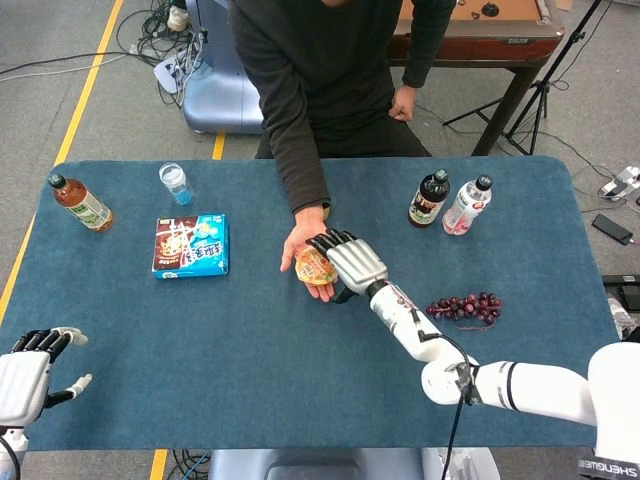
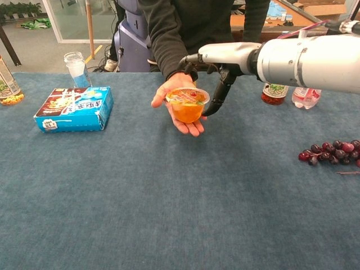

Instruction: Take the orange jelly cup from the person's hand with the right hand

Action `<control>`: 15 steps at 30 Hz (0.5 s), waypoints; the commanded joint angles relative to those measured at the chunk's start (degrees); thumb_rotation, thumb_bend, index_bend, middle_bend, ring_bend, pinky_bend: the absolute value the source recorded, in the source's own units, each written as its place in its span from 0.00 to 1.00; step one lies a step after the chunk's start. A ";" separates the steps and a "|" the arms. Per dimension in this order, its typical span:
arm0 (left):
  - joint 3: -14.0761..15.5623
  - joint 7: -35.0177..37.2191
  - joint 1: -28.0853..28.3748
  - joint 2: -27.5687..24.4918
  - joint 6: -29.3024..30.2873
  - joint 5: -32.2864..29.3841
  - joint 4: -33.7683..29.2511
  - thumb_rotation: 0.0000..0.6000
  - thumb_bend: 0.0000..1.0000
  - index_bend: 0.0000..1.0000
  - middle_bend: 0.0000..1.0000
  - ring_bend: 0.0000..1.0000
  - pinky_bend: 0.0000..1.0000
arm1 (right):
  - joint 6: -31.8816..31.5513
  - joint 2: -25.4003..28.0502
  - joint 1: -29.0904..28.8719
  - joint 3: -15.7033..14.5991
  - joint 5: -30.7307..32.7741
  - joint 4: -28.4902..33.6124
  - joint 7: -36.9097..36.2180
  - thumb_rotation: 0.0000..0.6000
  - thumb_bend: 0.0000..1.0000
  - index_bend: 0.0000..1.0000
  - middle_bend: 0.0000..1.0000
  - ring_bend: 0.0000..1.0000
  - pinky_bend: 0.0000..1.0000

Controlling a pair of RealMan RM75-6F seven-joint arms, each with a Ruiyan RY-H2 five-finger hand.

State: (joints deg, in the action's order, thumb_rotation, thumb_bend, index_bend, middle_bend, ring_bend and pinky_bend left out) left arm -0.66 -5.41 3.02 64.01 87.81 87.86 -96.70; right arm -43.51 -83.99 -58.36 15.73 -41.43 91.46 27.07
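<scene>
- Right robot hand [image 1: 352, 262] hangs just right of the orange jelly cup [image 1: 315, 266] at frame centre, fingers spread and empty, thumb hanging beside the cup's right wall in the chest view.
- Cup sits upright on the person's hand [image 2: 175, 107], above the tabletop [image 1: 250, 360].
- Left robot hand [image 1: 28, 372], open, lower left, is far off.

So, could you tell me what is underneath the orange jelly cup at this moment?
The person's open palm is under the orange jelly cup, well above the table. The right hand reaches over the cup's rim; whether its fingers touch it cannot be seen.
</scene>
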 commanded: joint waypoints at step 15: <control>0.14 0.04 -0.37 -0.10 -0.36 -0.39 0.11 1.00 0.17 0.40 0.35 0.29 0.22 | 3.22 -5.38 -6.04 -1.54 4.66 -8.71 -2.71 1.00 0.20 0.09 0.13 0.00 0.16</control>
State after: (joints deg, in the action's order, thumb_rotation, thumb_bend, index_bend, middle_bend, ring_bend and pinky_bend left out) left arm -0.52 -5.37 2.66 63.91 87.44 87.48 -96.59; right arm -40.45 -89.19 -64.23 14.30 -36.90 82.95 24.55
